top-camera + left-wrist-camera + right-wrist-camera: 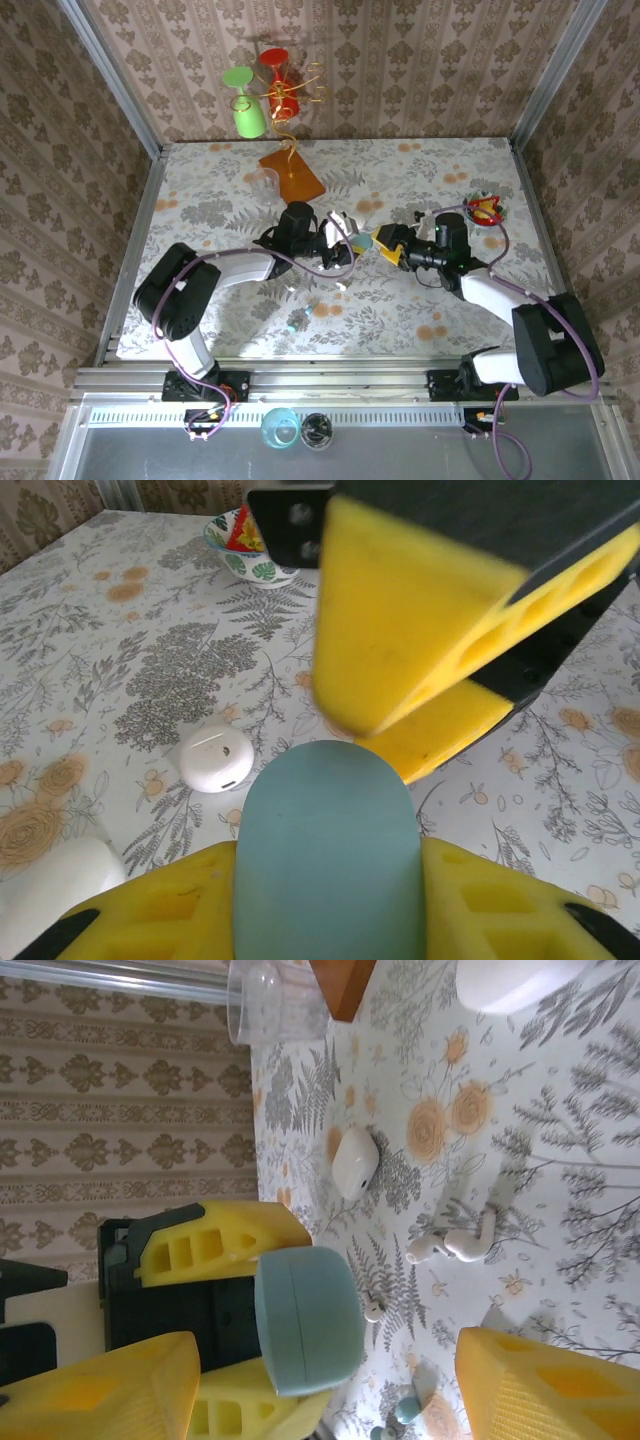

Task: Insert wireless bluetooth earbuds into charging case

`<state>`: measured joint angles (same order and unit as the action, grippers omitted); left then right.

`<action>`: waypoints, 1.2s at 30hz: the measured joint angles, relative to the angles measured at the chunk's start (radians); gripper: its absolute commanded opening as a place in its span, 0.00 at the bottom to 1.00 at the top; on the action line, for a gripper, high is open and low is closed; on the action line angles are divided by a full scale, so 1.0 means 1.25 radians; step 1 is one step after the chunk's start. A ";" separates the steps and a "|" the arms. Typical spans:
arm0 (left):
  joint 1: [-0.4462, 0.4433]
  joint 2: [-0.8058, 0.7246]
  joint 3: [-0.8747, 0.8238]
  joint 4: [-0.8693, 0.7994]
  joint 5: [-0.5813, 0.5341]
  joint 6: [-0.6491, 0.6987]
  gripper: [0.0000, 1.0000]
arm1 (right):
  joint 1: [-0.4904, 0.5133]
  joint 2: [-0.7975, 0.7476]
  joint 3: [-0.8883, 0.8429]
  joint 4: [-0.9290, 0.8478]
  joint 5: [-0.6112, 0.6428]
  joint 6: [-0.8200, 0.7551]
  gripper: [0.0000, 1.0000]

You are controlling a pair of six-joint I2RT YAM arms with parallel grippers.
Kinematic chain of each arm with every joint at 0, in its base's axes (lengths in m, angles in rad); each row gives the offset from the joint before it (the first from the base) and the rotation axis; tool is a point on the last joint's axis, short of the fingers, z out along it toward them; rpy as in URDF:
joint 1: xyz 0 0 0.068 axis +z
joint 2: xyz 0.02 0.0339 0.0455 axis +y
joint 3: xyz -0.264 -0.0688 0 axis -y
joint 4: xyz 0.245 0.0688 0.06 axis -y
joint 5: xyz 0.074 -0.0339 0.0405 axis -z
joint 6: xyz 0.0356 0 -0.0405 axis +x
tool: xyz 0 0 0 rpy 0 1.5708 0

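Observation:
My left gripper (350,244) is shut on a teal, pebble-shaped charging case (325,850), one yellow finger on each side of it. The case (305,1315) is closed; its lid seam shows in the right wrist view. My right gripper (389,246) stands open just in front of the case, its yellow fingers (420,630) close to the case's tip without gripping it. On the table beyond lie two white earbuds (455,1243) side by side. A third, smaller earbud (373,1310) lies nearer the case.
A white pebble case (213,759) lies on the floral cloth to the left, another white case (510,980) further off. Two teal earbuds (405,1410) lie near the table's front edge. A patterned bowl (485,210) sits right; an orange stand (292,175) and a clear cup (275,1000) at the back.

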<state>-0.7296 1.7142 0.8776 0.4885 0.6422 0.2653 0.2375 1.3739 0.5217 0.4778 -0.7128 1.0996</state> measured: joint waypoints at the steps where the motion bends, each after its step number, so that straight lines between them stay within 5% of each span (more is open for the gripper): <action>1: 0.000 -0.005 -0.005 0.001 0.004 0.000 0.37 | 0.005 0.016 0.001 0.017 -0.002 0.010 0.63; 8: 0.005 -0.014 -0.026 0.021 0.016 -0.003 0.37 | 0.018 0.077 0.008 0.101 -0.022 0.063 0.46; 27: 0.009 0.001 -0.015 0.032 0.020 -0.021 0.38 | 0.021 0.106 0.015 0.172 -0.044 0.103 0.27; 36: 0.015 0.004 -0.019 0.093 0.013 -0.042 0.71 | 0.023 0.105 0.018 0.172 -0.051 0.109 0.21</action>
<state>-0.7113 1.7195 0.8543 0.6048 0.6582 0.2134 0.2665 1.5055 0.5438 0.6930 -0.7761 1.2354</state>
